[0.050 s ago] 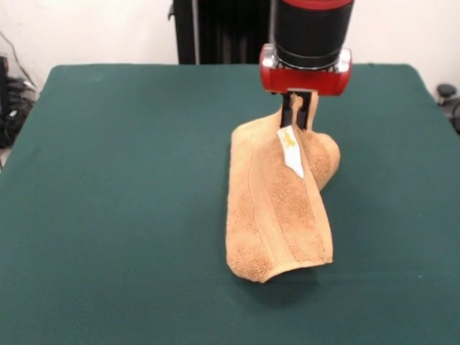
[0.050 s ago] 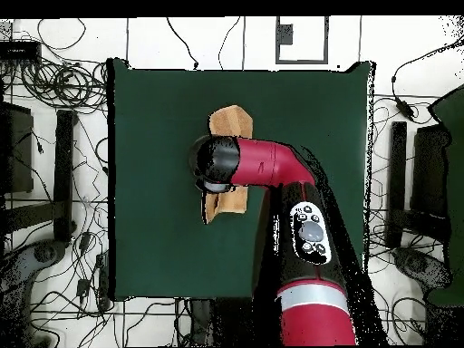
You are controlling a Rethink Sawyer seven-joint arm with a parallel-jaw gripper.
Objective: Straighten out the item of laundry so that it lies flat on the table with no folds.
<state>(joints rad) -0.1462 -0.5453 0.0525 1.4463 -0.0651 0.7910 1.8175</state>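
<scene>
Standing here, what I see, biggest thing first:

Desk: the desk (image 1: 108, 215) is a wide spread of dark green cloth, far bigger than the towel, and bare apart from it.

Arm: the red and black arm (image 2: 272, 172) reaches in over the middle of the desk and comes straight down onto the towel's middle; in the overhead view it covers most of the cloth.

Towel: the tan-orange towel (image 1: 277, 215) lies a little to the right of centre in the front view, folded lengthwise into a thick strip. Its near end rests on the desk, while its middle is drawn up off the surface into a peak.

Tool: the tool (image 1: 300, 113) sits just under the red collar, closed on that raised middle of the towel; cloth shows pinched between its dark fingers (image 1: 288, 113).

Tag: a small white tag (image 1: 290, 151) hangs down from the lifted part, just below the grip.

Progress: I'd say the job is at an early stage. The middle is gripped and raised, but the towel is doubled over along its length with a rolled lump on the right side. Opening it out and laying it flat is all yet to do.

Hard to see: how many layers are in the fold, and whether the grip has one layer or several, I can't tell. From above, only two scraps of towel poke out past the arm.
</scene>
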